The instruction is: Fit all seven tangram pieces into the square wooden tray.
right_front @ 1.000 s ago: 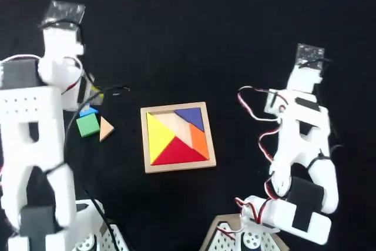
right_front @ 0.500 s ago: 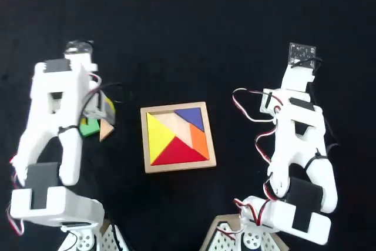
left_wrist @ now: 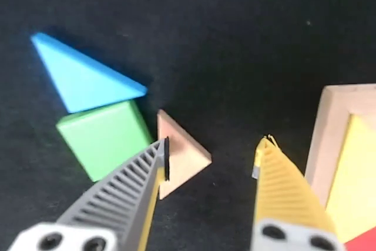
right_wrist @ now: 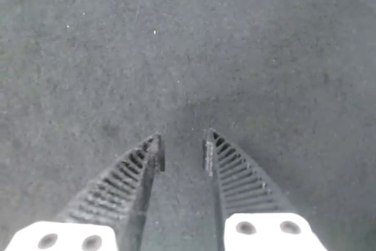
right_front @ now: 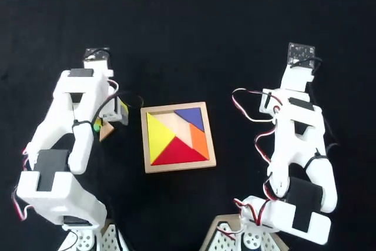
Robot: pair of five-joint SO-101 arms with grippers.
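- My left gripper [left_wrist: 212, 145] hangs spread over the tan triangle [left_wrist: 183, 158], which lies between the tray [right_front: 179, 167] and the counter's left edge.
- Next, I judge: lower, pinch it, carry it trayward.
- My right gripper [right_wrist: 182, 145] is slightly parted, holding nothing.

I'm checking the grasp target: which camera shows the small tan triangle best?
Left wrist view: the tan triangle sits close up beside the green square, with one finger of the open left gripper over its edge. In the high view the left arm hides part of it. The right wrist view faces black tabletop elsewhere.
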